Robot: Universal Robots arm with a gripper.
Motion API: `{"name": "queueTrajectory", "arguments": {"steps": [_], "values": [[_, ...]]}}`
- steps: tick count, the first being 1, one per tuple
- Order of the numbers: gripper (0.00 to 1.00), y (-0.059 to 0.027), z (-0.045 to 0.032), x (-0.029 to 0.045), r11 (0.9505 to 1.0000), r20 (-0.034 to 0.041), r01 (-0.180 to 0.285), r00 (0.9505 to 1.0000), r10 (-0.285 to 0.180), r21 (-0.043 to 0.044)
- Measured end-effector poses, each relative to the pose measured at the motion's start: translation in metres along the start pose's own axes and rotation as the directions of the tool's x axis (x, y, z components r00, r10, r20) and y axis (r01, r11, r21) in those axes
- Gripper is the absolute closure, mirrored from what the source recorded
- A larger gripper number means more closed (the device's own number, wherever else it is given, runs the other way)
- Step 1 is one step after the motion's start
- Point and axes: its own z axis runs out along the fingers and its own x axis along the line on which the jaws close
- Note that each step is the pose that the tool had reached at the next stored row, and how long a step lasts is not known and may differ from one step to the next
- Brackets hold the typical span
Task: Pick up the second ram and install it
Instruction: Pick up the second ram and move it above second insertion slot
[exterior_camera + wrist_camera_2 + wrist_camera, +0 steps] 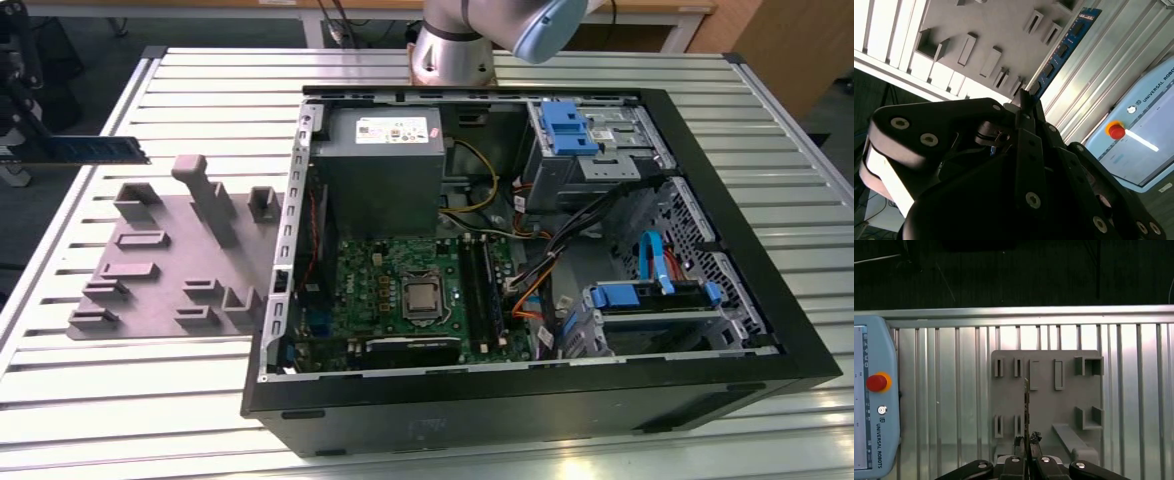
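The second ram (96,149) is a thin dark-blue stick held level in the air, above the slatted table and just beyond the grey holder plate (174,262) at the exterior view's left. My gripper (19,120) is shut on one end of it. In the second wrist view the blue stick (1064,47) juts out past the black fingertips (1025,98). The first wrist view shows the stick (1026,407) edge-on above the holder plate (1046,400), pinched between the fingers (1019,444). The green motherboard (400,290) lies inside the open computer case (534,400), its long black memory slots (477,290) beside the processor.
The case takes up the middle and the exterior view's right of the slatted metal table (120,400). The holder plate carries several upright posts (214,195) and empty pockets. A control pendant with a red stop button (877,382) lies on the table beside the plate.
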Motion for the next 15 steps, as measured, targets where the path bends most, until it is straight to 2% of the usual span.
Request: {"name": "queueTrajectory", "arguments": {"steps": [15], "values": [[0.86,-0.0092,-0.0001,-0.0004,1.0,0.0001,0.0,1.0,0.0,0.0]]}}
